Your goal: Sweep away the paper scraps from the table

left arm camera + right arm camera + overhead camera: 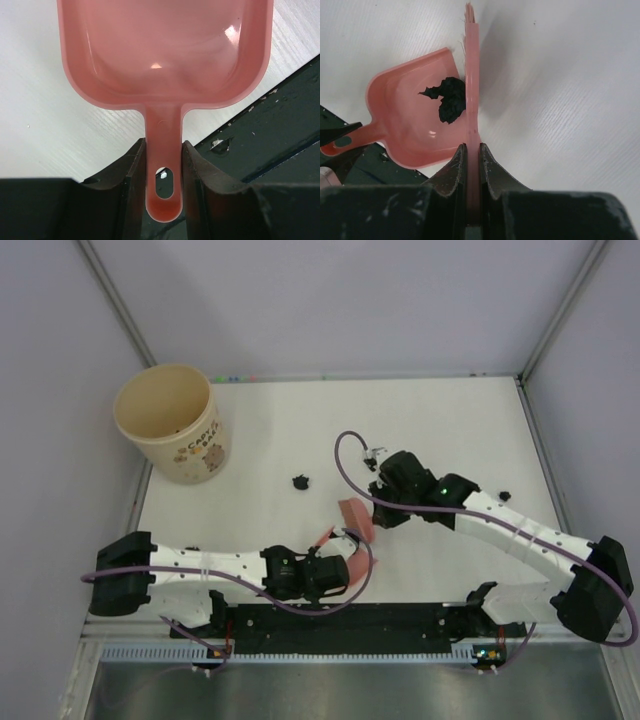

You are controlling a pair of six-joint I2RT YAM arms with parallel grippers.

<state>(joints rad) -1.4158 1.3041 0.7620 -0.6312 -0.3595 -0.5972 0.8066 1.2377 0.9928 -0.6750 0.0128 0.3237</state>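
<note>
My left gripper [338, 570] is shut on the handle of a pink dustpan [325, 537], which rests on the white table [450, 420]. In the left wrist view the handle sits between the fingers [200, 175] and the visible part of the pan [165, 50] holds nothing. My right gripper [378, 508] is shut on a pink brush [355, 515] held at the pan's mouth. In the right wrist view the brush [471, 75] presses a black paper scrap [451, 99] inside the dustpan [405, 130]. Other scraps lie loose at mid-table [299, 481] and at the right [505, 496].
A beige waste bin [175, 425] stands at the far left of the table. A black strip [350, 620] with the arm bases runs along the near edge. Grey-lilac walls close in the table on three sides.
</note>
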